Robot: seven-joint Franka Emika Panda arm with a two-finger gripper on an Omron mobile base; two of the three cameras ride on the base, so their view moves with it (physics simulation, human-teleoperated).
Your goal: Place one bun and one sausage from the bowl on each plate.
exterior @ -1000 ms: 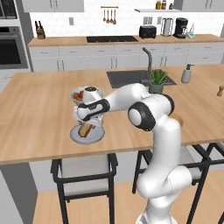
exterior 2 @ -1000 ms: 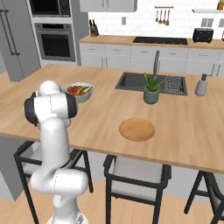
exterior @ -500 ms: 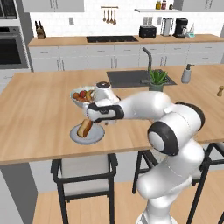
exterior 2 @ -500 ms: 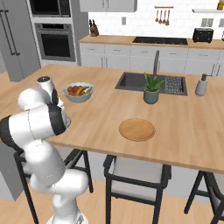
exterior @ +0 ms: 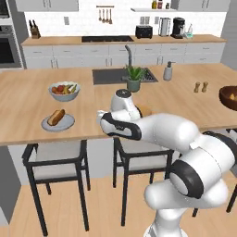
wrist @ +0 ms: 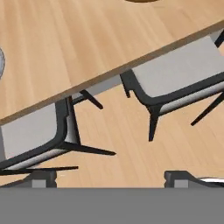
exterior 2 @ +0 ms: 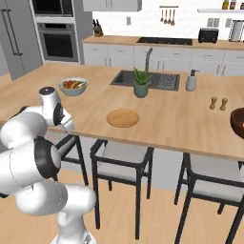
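Base has driven right; wide-open tool (wrist: 109, 177) overlooks stools (wrist: 175, 83); tan plate (exterior 2: 122, 117) bare.

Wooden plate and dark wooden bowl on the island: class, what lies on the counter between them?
In the right base view, between the wooden plate and the dark bowl lies bare counter; two small shakers stand further back.

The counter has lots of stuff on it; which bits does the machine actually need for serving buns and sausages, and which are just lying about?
Needed:
wooden bowl
pale plate, already holding a bun with sausage
tan wooden plate, bare
open pincer

Lying about:
fruit bowl
potted plant
soap dispenser
two shakers
stools
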